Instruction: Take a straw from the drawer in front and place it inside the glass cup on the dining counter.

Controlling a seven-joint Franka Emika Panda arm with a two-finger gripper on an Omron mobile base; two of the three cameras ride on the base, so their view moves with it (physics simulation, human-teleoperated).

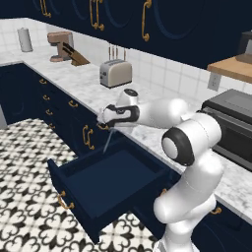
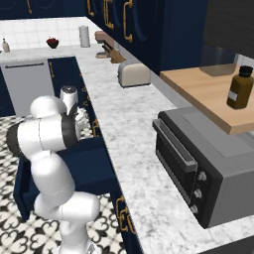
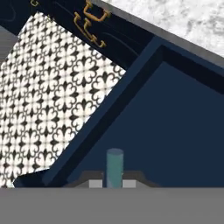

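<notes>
Hand view: the gripper [image 3: 113, 183] is clenched on the straw [image 3: 114, 168], which stands up between the two finger tips as a short teal-grey stub seen nearly end on. Behind it lies the dark floor of the drawer [image 3: 175, 127], whose near wall runs diagonally across the view. Past that wall is the patterned black-and-white floor [image 3: 48, 96], and above are navy cabinet fronts with brass handles [image 3: 89, 26]. A strip of marble worktop [image 3: 183, 22] shows at the upper right.

In the left base view the gripper [image 1: 109, 127] hangs over the back left part of the pulled-out drawer [image 1: 106, 184], just in front of the worktop [image 1: 88, 83] edge. The straw [image 1: 107, 140] slants down from the fingers as a thin pale line, its lower end above the drawer's inside and clear of its floor. The drawer's brass pull [image 1: 64, 201] faces the floor. On the worktop behind stand a toaster [image 1: 115, 73], a knife block [image 1: 76, 56] and a coffee machine [image 1: 60, 45]; a dark oven [image 1: 234, 125] sits to the right.

In the right base view the arm covers most of the drawer [image 2: 89, 168]; the oven [image 2: 208, 168] stands on the worktop under a wooden shelf [image 2: 208, 92] with a brown bottle [image 2: 240, 88].
</notes>
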